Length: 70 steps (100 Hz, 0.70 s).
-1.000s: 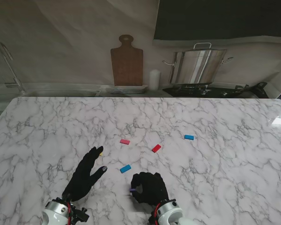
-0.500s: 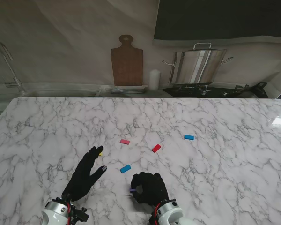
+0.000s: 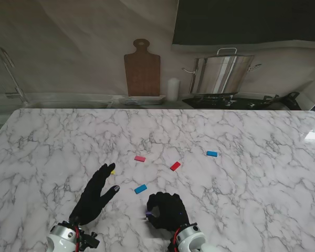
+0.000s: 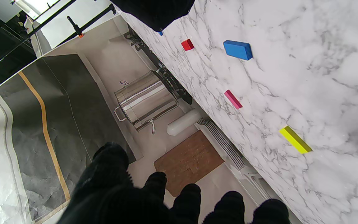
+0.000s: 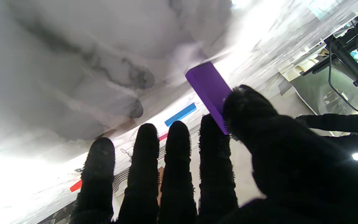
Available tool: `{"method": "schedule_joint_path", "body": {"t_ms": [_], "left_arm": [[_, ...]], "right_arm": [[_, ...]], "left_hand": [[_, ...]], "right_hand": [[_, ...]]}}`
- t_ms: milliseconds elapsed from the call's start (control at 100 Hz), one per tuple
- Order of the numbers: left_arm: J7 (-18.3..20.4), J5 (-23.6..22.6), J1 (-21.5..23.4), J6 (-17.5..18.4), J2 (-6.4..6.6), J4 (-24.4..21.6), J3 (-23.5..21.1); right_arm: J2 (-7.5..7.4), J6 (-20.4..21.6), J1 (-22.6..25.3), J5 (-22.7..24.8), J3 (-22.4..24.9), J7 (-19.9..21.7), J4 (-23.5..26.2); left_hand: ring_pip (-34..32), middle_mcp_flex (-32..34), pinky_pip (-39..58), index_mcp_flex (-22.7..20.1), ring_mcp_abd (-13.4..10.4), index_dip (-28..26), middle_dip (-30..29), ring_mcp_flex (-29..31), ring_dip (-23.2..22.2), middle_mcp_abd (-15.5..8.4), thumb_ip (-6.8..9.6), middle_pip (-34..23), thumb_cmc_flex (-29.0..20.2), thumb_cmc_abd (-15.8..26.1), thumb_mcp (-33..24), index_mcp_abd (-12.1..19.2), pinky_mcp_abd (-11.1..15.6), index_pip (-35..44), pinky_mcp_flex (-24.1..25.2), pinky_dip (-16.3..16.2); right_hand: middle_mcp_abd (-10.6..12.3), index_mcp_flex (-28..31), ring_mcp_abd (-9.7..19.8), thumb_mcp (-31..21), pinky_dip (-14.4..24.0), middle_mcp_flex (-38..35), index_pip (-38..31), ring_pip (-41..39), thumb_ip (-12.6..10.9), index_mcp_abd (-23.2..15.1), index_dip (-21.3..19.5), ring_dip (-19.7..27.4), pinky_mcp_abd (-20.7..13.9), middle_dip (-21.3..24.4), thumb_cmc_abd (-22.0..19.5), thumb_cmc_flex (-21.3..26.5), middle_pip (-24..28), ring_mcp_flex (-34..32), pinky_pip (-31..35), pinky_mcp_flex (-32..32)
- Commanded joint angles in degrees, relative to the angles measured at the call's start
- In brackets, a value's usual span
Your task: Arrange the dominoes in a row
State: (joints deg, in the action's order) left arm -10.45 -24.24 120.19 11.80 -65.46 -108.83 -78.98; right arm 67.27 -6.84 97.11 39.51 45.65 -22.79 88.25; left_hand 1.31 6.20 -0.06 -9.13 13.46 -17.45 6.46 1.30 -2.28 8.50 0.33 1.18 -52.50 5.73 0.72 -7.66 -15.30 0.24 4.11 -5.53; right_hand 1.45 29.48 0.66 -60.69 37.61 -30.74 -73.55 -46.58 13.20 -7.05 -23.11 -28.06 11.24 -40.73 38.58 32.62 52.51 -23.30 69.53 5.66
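Pinching a purple domino (image 5: 209, 90) between thumb and index finger, your right hand (image 3: 168, 210) sits curled at the lower centre of the stand view, where only a sliver of purple (image 3: 148, 213) shows at its fingertips. Its other three fingers (image 5: 144, 161) stand straight and close together in the right wrist view. Your left hand (image 3: 94, 197), at lower left of the stand view, holds nothing; its fingers are spread and extended over the marble table (image 3: 252, 131), well above the yellow domino (image 3: 113, 171), which only looks close to its index fingertip, and they do not touch.

On the table lie a blue domino (image 3: 140, 189) between the two hands, a pink domino (image 3: 140, 158) and a red domino (image 3: 175, 166) near the frame's centre, and a second blue domino (image 3: 212, 154) right of centre, all well apart.

Behind the table, along the top of the frame, you have a wooden cutting board (image 3: 142, 68), a white cylinder (image 3: 172, 89), a steel stockpot (image 3: 220, 73) and a stack of plates (image 3: 142, 100).

The left wrist view gives you the yellow domino (image 4: 295, 140) whole and flat, which the stand view half hides.
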Motion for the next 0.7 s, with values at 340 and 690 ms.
{"method": "schedule_joint_path", "body": {"t_ms": [340,690], "left_arm": [[0.8,0.0,0.3,0.1,-0.11,-0.3,0.1],[0.7,-0.2,0.3,0.1,-0.10,-0.3,0.1]], "right_arm": [[-0.59,0.1,0.6,1.0,0.1,1.3,0.5],[-1.26,1.3,1.6,2.8,1.2,1.8,2.1]], "left_hand": [[0.3,-1.1,-0.6,1.6,-0.3,0.9,-0.3,-1.5,0.0,-1.0,-0.14,0.1,-1.4,0.0,0.2,0.4,0.4,-0.7,-0.2,-0.7],[0.3,-1.1,-0.6,1.6,-0.3,1.0,-0.3,-1.5,0.0,-0.9,-0.14,0.1,-1.4,-0.4,0.2,0.4,0.3,-0.8,-0.2,-0.8]], "right_hand": [[-0.6,-3.8,0.2,-0.7,0.2,6.2,5.3,2.6,-3.8,4.0,-2.4,0.4,-0.5,1.7,-1.0,-4.7,-0.1,4.8,-2.1,-1.9],[-1.5,-6.5,0.5,5.7,0.4,13.3,21.3,7.2,-8.2,8.1,-9.1,1.9,-0.6,4.9,-3.8,-12.2,-5.4,8.1,-4.8,-4.2]]}}
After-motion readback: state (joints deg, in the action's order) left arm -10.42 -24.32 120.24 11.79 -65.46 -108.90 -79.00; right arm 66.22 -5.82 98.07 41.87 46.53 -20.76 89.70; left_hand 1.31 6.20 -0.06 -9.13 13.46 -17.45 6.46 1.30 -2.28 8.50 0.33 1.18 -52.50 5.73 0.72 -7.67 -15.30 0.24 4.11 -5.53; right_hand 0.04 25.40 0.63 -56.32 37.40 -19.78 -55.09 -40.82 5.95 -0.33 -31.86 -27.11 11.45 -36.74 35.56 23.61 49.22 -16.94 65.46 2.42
